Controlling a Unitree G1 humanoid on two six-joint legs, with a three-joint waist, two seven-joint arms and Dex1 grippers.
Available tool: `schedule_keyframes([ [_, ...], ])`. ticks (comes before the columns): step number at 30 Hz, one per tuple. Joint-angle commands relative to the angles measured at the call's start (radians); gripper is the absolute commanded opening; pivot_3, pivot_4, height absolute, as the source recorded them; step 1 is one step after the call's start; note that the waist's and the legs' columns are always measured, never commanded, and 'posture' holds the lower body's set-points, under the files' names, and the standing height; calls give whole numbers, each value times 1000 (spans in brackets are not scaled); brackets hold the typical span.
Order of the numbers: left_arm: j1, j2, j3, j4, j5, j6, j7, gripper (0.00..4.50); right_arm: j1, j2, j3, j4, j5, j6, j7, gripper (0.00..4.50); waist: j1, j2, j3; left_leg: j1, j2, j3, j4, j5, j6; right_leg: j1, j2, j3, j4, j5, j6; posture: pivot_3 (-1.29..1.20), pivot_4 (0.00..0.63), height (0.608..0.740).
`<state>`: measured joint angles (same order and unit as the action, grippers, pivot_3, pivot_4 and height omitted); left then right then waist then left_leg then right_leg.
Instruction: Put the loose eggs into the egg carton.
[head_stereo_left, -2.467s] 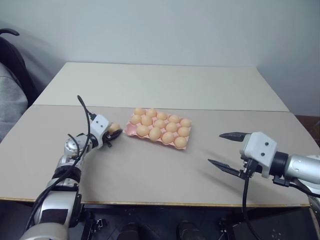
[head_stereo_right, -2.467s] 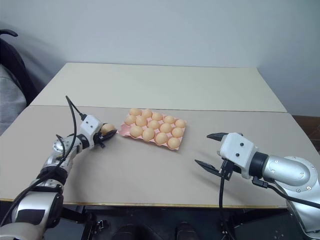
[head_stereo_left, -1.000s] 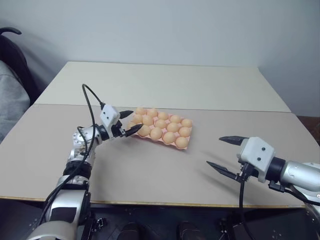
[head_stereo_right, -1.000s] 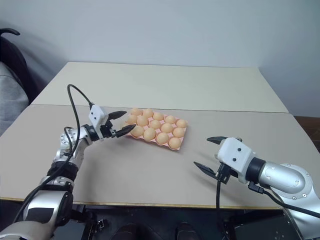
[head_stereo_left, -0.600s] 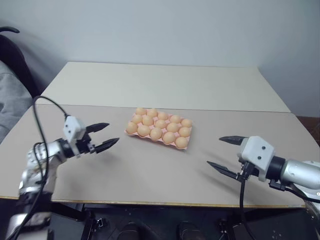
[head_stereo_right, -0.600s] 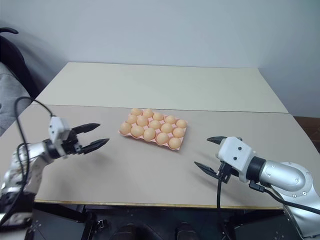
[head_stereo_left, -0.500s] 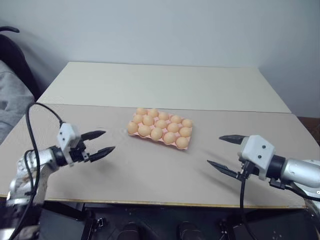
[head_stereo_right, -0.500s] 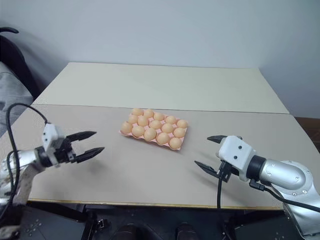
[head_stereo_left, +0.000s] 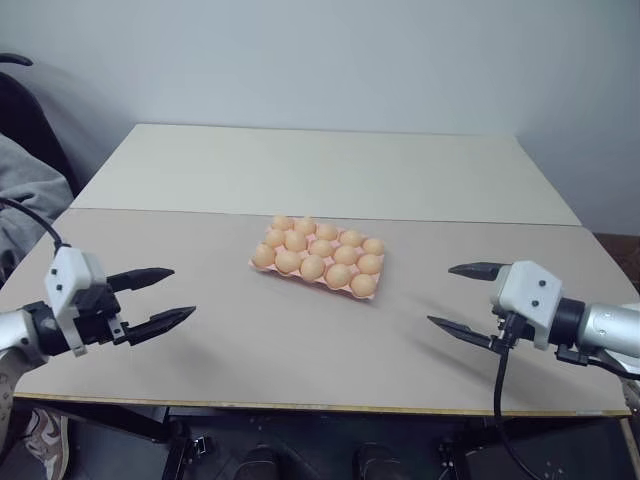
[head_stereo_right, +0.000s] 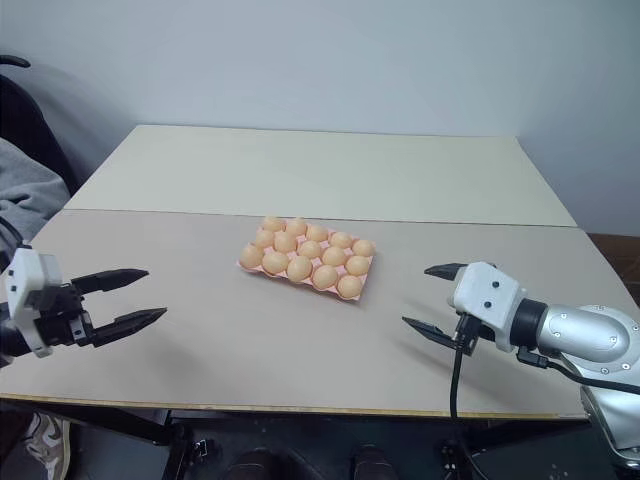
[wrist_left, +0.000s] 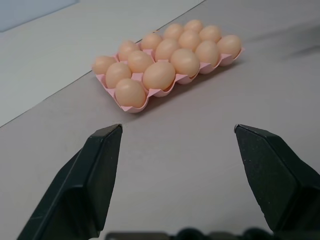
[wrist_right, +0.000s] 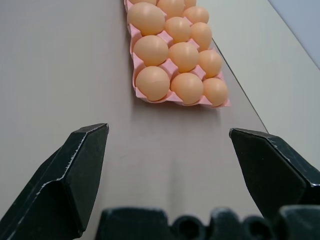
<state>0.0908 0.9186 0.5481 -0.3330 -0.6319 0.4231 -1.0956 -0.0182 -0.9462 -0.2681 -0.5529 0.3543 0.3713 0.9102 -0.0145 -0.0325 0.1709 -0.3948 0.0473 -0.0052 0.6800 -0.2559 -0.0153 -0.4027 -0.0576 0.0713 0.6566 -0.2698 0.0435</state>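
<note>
Since a second ago the left end effector (head_stereo_left: 160, 298) has pulled back from the near-left corner of the egg carton (head_stereo_left: 258, 265) to the near-left edge of the tabletop (head_stereo_left: 300, 340), leaving its egg seated there; the right end effector (head_stereo_left: 472, 300) has barely shifted.

The carton sits mid-tabletop, slightly angled, and every cup I can see holds an egg (head_stereo_left: 264, 255) — three rows of five, as far as I can count. I see no loose eggs lying on the tabletop, so the job looks finished or very nearly so.

What could go wrong from here is mostly a stray bump: the carton is light and lidless, and an arm sweeping back in low could nudge it and jolt the eggs loose or roll one off. The corner egg would be the first to tip if it sits shallow — I can't tell how deeply it is seated.

The left end effector stands spread wide, holding nothing and touching nothing. The right end effector is likewise fully spread and empty, hovering above the tabletop, well apart from the carton.
</note>
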Motion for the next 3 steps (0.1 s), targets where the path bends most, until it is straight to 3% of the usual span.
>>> schedule_keyframes([
  [1, 7, 0, 39, -63, -25, 17, 34, 3882, -11, -24, -26, 18, -9, -49, 31, 4500, 0, 0, 0, 0, 0, 0, 0, 0, 0, 0, 0, 0, 0, 0, 0, 0, 150, 740],
  [3, 11, -1, 43, -74, -33, 39, 48, 3882, -26, -29, -23, 38, -10, -57, 39, 4500, 0, 0, 0, 0, 0, 0, 0, 0, 0, 0, 0, 0, 0, 0, 0, 0, 150, 740],
])
